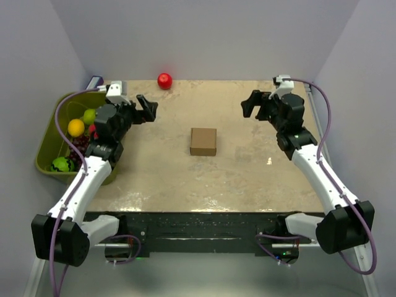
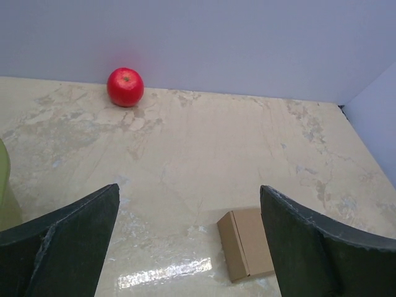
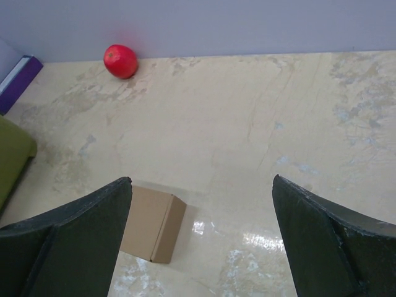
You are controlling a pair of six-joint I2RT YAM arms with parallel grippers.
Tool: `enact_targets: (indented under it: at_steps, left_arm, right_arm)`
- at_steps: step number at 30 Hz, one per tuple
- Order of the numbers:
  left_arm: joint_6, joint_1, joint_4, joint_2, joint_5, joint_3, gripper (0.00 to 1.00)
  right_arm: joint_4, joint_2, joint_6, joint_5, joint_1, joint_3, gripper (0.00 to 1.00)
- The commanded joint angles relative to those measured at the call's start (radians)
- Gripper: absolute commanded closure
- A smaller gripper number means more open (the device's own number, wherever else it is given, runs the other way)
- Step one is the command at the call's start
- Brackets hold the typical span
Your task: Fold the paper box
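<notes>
The paper box (image 1: 203,142) sits folded up into a small squarish brown block, flat on the table (image 1: 247,179) pretty much dead centre, nothing touching it. Both arms are pulled out to the sides. The left gripper (image 1: 148,108) hangs off to the box's far left and the right gripper (image 1: 250,104) off to its far right, each well apart from it. Both have their fingers spread wide with nothing between them. The wrist views just show the box down on the table past the dark fingertips.

The tabletop is a beige, marbled-looking surface, kinda glossy, with bright light glare on the near half. A red apple (image 1: 164,80) sits at the far edge, right by the back wall (image 1: 204,37). A green bin (image 1: 52,133) with fruit in it sits at the left edge, and there's something purple (image 1: 94,81) in the far left corner. The walls are plain pale grey-lilac on three sides.
</notes>
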Motion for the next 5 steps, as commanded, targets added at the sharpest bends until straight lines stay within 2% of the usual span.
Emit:
enact_targets:
  at_steps: [1,5]
  left_arm:
    - [0.033,-0.001,-0.011,-0.01,-0.017,0.008,0.0]
    - [0.031,-0.001,-0.009,-0.013,-0.025,-0.003,0.0]
  right_arm:
    - [-0.004,-0.01,-0.025,0.016,-0.002,-0.016,0.01]
    - [-0.004,-0.007,-0.024,0.014,-0.004,-0.022,0.01]
